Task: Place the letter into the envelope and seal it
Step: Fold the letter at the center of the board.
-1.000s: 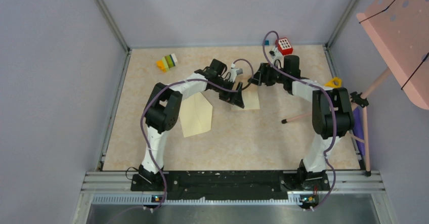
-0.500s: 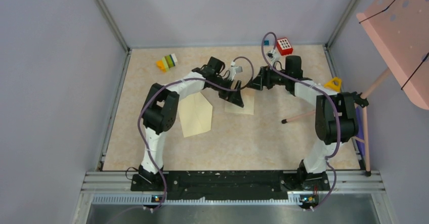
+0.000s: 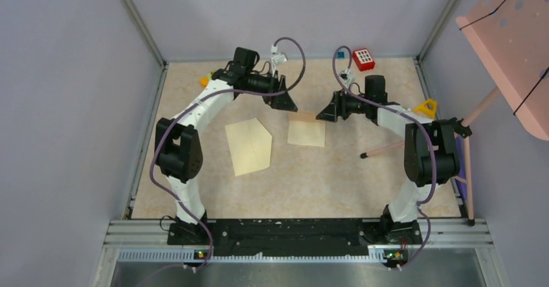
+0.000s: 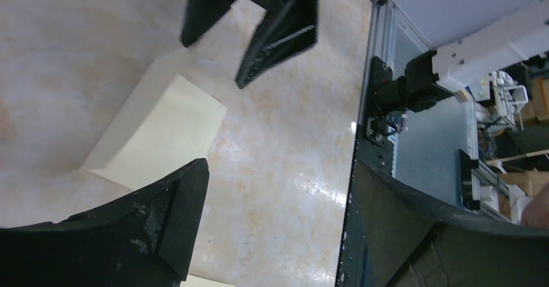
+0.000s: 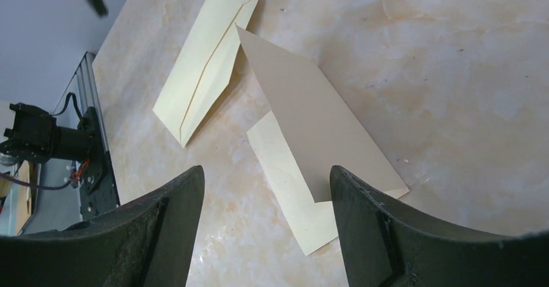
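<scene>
So we're still folding the letter: nothing has gone in yet. The envelope [image 3: 249, 146] lies flat on the table [image 3: 336, 177], and its pointed flap looks folded out towards the right in the top view. The letter [image 3: 307, 133] sits just right of the envelope with a strip of bare table between them. It's a folded tan sheet with a pale yellow part showing under it.

The left gripper [image 3: 283, 100] hangs beyond the envelope, towards the back wall, with its jaws wide apart and nothing in them. The right gripper [image 3: 325, 111] hovers past the letter's far corner, on the side away from the envelope, also spread and empty.

We'd call this the folding of the letter. The next move needs a pinch on an edge of thin, flat paper, and the other arm probably has to pin the letter.
</scene>
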You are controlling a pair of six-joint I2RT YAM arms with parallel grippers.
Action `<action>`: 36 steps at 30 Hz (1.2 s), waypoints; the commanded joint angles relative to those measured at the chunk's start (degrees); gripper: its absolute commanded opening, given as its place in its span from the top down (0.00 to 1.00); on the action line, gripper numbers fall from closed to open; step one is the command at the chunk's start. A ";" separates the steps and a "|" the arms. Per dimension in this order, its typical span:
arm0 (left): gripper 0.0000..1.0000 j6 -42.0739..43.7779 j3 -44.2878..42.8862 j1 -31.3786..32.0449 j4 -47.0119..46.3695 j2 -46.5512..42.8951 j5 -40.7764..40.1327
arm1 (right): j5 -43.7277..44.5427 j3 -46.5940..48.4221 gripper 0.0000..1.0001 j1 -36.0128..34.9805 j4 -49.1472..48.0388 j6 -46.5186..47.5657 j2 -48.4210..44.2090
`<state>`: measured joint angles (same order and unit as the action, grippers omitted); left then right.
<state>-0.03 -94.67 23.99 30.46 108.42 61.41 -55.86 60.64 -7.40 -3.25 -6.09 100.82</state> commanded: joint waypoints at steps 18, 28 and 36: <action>0.14 -4.80 1.85 2.23 -6.57 8.76 -5.25 | -2.83 -0.29 0.31 -3.59 15.75 16.09 -0.84; 0.18 -5.28 13.18 4.75 -10.09 9.23 -8.18 | 1.11 0.72 0.31 -4.09 15.36 14.75 1.32; 0.23 -7.17 14.34 5.18 -11.12 11.61 -14.23 | 9.86 5.01 0.31 -3.60 13.14 8.85 4.65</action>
<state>-5.96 -80.38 29.06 22.41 119.07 50.78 -50.68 60.99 -10.87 12.67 5.98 103.57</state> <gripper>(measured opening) 0.784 0.693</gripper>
